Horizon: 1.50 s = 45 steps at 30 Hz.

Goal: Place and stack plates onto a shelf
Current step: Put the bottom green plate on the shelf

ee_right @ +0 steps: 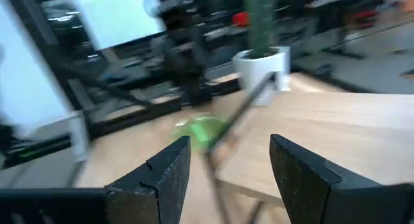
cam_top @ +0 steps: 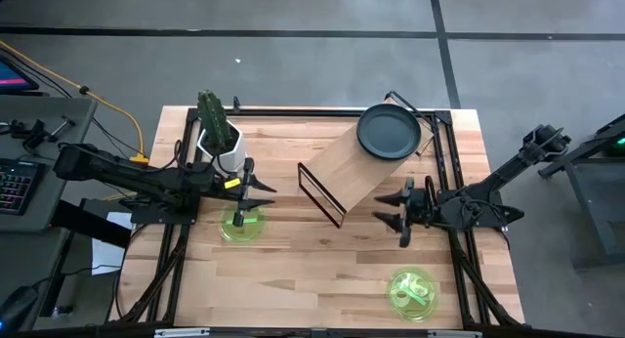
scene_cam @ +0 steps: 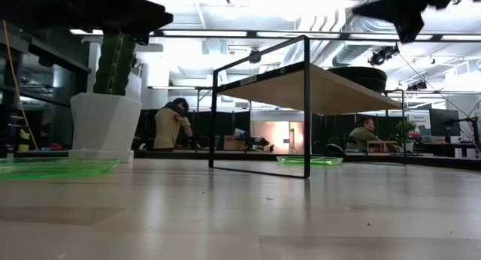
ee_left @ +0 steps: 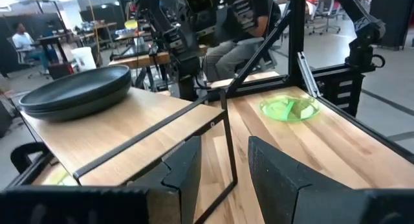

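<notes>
The green plate [cam_top: 240, 224] lying flat near the desk's left edge, beneath the spread left claw [cam_top: 256, 190], is judged thin, light, stiff and slippery, best pinched at its rim.

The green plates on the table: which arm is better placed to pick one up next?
Probably the left. Its open claw hovers right over one green plate beside the shelf. The right claw, also open, is farther from the other green plate.
</notes>
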Each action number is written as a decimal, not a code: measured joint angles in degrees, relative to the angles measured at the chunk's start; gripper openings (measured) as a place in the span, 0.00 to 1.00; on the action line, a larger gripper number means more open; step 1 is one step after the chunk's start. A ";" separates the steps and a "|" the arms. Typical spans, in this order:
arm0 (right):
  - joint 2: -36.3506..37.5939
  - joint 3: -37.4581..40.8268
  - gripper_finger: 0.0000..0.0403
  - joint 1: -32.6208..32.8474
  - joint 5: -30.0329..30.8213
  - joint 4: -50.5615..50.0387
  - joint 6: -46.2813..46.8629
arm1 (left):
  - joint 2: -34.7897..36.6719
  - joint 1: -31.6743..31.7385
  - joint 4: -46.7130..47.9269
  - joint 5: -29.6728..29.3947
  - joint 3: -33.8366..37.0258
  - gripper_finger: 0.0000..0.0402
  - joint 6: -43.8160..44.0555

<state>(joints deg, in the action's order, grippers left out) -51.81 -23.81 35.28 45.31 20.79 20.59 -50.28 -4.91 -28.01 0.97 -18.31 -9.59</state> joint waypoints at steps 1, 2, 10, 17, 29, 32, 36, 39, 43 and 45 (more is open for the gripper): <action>0.02 -1.52 0.48 0.18 -2.56 -2.67 1.07 | -0.02 0.00 0.10 0.02 0.00 0.29 -0.06; 0.02 -3.39 0.48 0.41 -4.77 -6.70 2.93 | -0.02 0.00 0.19 0.01 0.00 0.29 -0.07; -6.73 -18.58 0.48 3.46 -17.18 -52.74 42.87 | -0.02 -0.02 0.17 0.02 0.00 0.29 -0.08; -21.39 -19.36 0.48 7.12 -37.17 -57.77 62.37 | -0.02 -0.02 0.17 0.04 0.00 0.29 0.44; -31.88 -19.34 0.48 8.66 -48.46 -56.48 63.37 | -0.02 -0.02 -0.77 0.04 0.00 0.29 0.36; -32.41 -19.30 0.48 8.64 -48.12 -57.05 62.99 | -0.02 -0.02 -0.65 0.05 0.00 0.29 0.36; -32.57 -19.03 0.48 8.64 -48.88 -55.76 62.10 | -0.02 -0.01 -0.59 0.04 0.00 0.29 0.37; -32.57 -17.89 0.48 8.64 -49.13 -54.87 61.30 | -0.02 -0.02 -0.51 0.05 0.00 0.29 0.38; -32.57 -15.70 0.48 8.64 -50.56 -53.59 61.45 | -0.02 -0.02 -0.14 0.07 0.00 0.29 0.40; -32.54 -14.88 0.48 8.62 -51.21 -52.73 61.43 | -0.02 -0.01 -0.13 0.07 0.00 0.29 0.40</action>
<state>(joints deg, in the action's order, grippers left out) -84.36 -38.70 43.90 -5.89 -31.95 82.02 -50.30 -4.92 -28.14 1.04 -18.31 -9.19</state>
